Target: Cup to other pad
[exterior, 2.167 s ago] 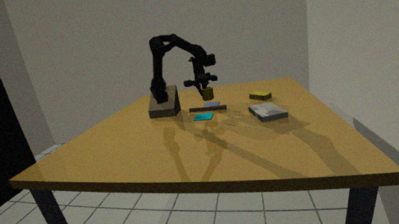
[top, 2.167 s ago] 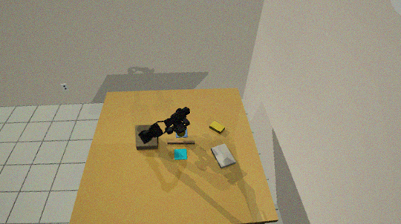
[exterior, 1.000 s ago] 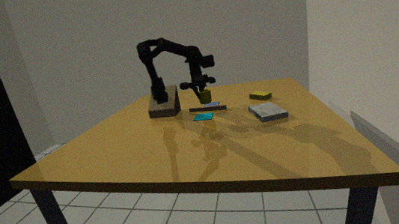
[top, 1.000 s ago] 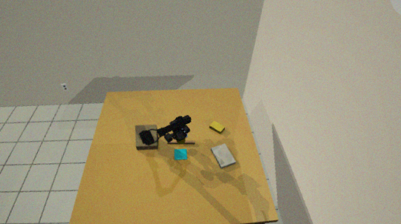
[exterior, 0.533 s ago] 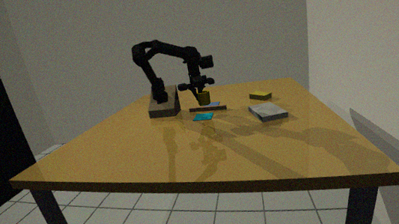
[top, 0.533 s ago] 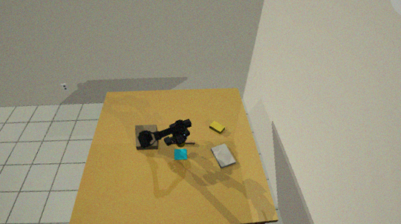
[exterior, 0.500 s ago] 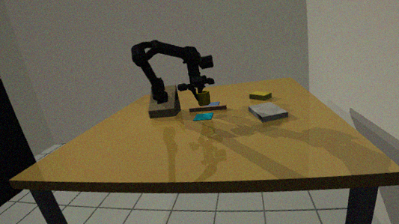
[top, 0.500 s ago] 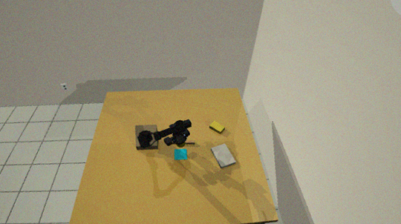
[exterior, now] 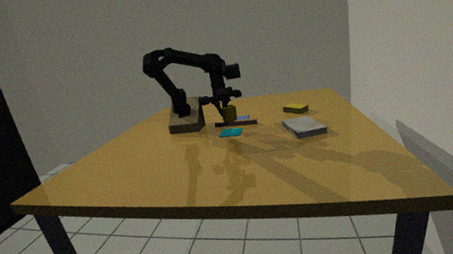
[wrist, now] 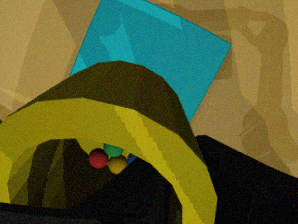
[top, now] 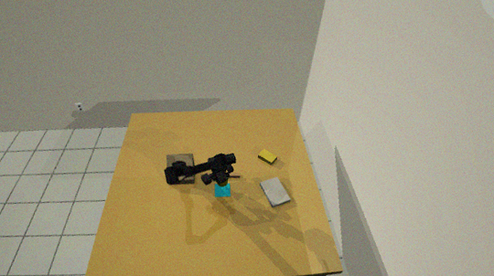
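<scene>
One black parallel-jaw gripper (exterior: pixel 225 102) is clamped on the wall of the olive-yellow round cup (exterior: pixel 229 113), carrying it upright off the glossy yellow-brown table top (exterior: pixel 223 170), above a thin dark brown bar (exterior: pixel 235 122) and just short of the flat cyan square pad (exterior: pixel 231 132). Four small marbles (wrist: pixel 108 157), red, green, yellow and blue, sit together at the bottom of the cup in the wrist view, with the cyan pad showing beyond its rim. Well apart toward the right wall lie a flat grey rectangular block (exterior: pixel 304 127) and a small yellow block (exterior: pixel 295 108), while a blue pad (exterior: pixel 242 117) shows just behind the cup in the exterior view.
</scene>
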`<state>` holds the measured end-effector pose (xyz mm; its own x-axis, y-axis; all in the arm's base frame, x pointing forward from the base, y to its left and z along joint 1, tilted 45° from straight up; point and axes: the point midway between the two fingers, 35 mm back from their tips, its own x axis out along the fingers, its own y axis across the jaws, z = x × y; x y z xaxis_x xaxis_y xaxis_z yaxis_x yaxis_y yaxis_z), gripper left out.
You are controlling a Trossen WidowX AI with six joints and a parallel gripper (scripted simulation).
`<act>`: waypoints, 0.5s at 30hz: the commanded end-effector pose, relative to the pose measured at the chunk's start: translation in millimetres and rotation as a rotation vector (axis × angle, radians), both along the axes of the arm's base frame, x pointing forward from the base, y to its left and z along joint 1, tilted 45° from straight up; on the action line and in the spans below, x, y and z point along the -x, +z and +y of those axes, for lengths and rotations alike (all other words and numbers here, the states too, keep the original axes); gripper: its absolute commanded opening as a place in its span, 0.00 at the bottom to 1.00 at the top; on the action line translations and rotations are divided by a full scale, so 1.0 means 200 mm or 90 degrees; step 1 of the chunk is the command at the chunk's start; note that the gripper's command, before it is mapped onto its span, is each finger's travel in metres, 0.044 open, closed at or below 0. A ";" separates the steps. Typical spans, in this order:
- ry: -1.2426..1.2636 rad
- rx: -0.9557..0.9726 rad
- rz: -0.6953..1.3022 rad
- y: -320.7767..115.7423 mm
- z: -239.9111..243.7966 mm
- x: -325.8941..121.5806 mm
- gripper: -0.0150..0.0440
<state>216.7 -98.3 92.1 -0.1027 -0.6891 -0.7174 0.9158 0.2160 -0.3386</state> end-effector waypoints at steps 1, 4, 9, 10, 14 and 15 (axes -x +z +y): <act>0.002 0.003 0.000 0.04 -0.03 0.01 0.25; 0.002 0.003 0.000 0.06 -0.05 0.02 0.25; 0.002 0.003 0.000 0.05 -0.06 0.02 0.25; 0.002 0.003 0.000 0.05 -0.07 0.02 0.25; 0.002 0.003 0.000 0.03 -0.08 0.02 0.25; 0.002 0.003 0.000 0.03 -0.09 0.02 0.25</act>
